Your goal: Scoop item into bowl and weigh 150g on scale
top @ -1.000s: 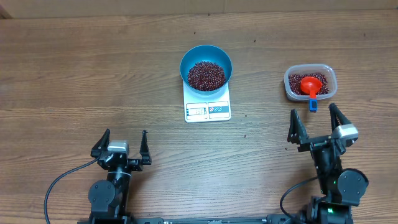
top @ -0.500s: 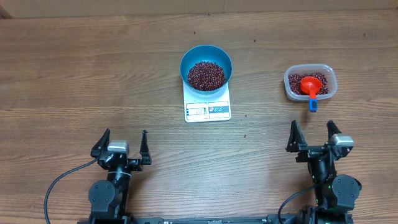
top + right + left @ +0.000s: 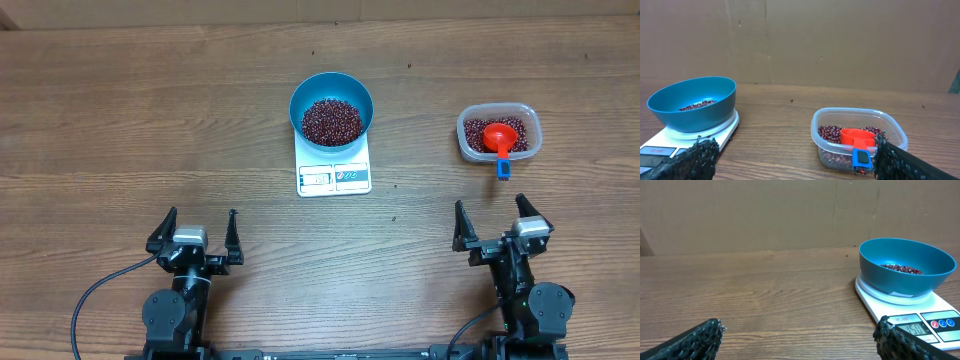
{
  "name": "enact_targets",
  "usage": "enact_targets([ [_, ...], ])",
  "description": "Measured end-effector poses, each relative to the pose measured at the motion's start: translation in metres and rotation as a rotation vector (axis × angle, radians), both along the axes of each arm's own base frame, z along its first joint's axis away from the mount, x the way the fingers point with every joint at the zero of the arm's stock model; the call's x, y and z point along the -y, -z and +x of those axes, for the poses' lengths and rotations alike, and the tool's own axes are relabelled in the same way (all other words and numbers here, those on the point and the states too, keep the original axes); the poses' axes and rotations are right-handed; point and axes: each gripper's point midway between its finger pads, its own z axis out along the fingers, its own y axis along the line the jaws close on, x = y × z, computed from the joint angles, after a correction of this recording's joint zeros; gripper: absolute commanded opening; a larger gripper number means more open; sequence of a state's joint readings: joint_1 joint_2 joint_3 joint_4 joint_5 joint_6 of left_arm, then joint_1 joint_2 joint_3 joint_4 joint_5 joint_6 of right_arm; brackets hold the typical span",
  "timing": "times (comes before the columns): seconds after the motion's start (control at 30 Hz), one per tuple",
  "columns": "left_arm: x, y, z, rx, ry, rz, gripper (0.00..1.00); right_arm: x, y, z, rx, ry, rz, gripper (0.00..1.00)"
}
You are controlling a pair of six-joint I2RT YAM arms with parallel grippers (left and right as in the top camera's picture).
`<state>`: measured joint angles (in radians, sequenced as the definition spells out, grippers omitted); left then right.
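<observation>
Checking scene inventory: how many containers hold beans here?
2: the blue bowl sits on the scale, mid-table; the clear tub, with a red scoop inside, stands to its right. None looks hidden.

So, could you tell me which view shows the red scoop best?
The right wrist view: the red scoop lies close and large in the tub. Overhead shows it small; the left wrist view misses it.

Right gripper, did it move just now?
Yes. The right gripper pulled back toward its base and a bit left, away from the clear tub.
</observation>
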<state>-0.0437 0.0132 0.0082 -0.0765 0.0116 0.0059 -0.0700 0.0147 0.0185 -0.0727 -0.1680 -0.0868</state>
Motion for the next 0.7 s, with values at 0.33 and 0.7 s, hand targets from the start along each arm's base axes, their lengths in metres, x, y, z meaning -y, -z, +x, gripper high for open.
enact_targets([
  [0.33, 0.0000, -0.0001, 0.0000, 0.000, 0.000, 0.000, 1.00, -0.0001, -0.0002, 0.0000, 0.002, -0.001, -0.014, 1.00],
  [0.7, 0.0000, -0.0001, 0.0000, 0.000, 0.000, 0.000, 1.00, -0.0001, -0.0001, 0.0000, 0.003, -0.001, -0.018, 1.00],
])
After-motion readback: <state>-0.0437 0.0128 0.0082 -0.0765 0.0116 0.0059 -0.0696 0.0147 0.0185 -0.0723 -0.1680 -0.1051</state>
